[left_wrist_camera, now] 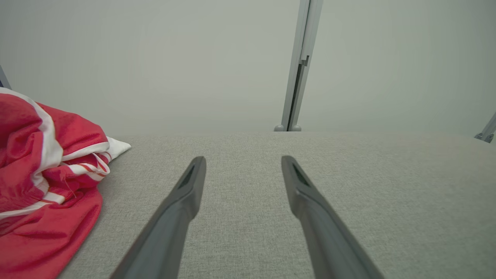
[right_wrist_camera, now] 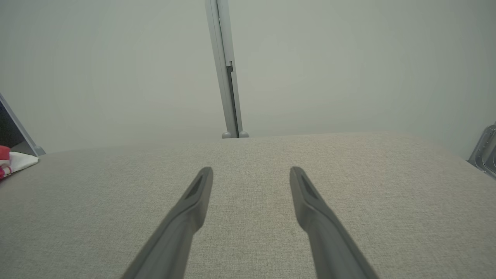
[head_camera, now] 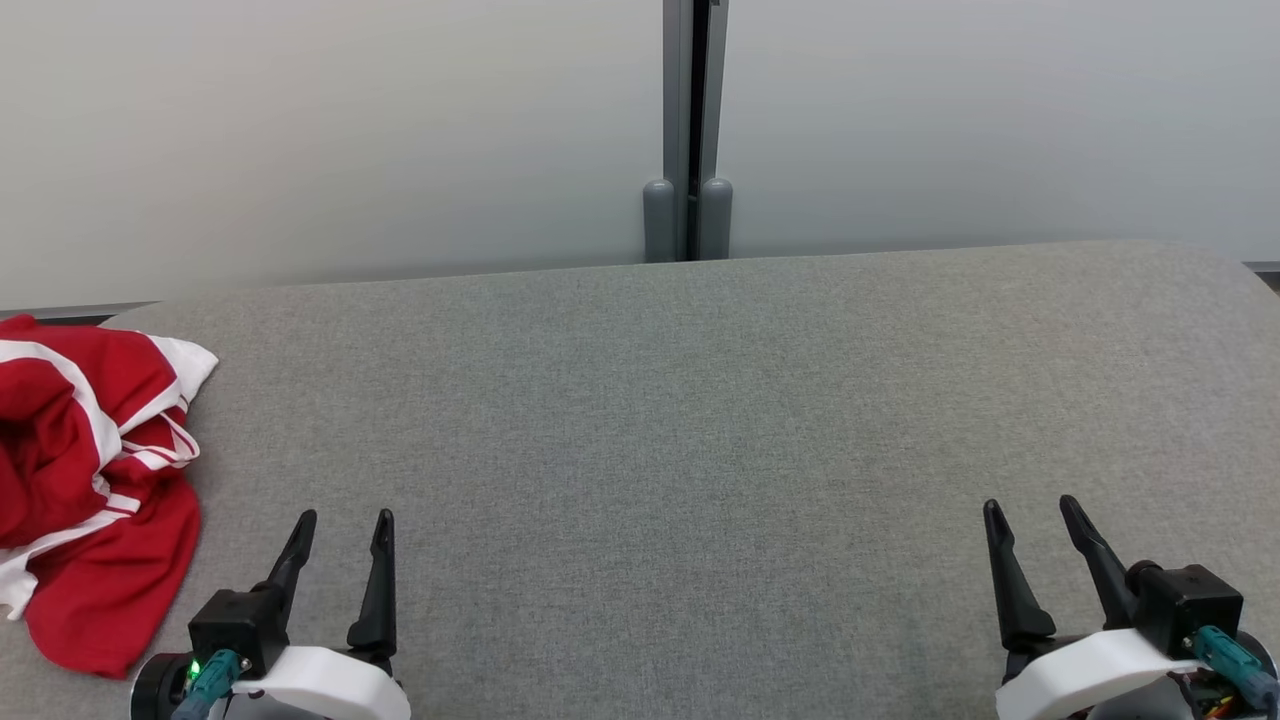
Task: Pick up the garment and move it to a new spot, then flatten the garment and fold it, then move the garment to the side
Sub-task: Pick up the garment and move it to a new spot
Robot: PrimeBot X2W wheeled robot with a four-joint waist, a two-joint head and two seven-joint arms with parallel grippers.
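Note:
A crumpled red garment (head_camera: 85, 480) with white stripes lies bunched at the left edge of the grey fabric table (head_camera: 700, 420). My left gripper (head_camera: 345, 517) stands open near the front edge, just right of the garment and apart from it, nothing between its fingers. In the left wrist view the garment (left_wrist_camera: 42, 186) fills the left side, beside the open left gripper (left_wrist_camera: 242, 161). My right gripper (head_camera: 1030, 505) stands open at the front right, far from the cloth. The right wrist view shows the open right gripper (right_wrist_camera: 251, 171) over bare table, with a corner of the garment (right_wrist_camera: 11, 161) at the far left.
A pale wall runs behind the table, with a grey vertical post (head_camera: 690, 130) at its middle. The table's rounded far corners show at left and right. Metal frame parts (right_wrist_camera: 484, 153) sit off the table's right end.

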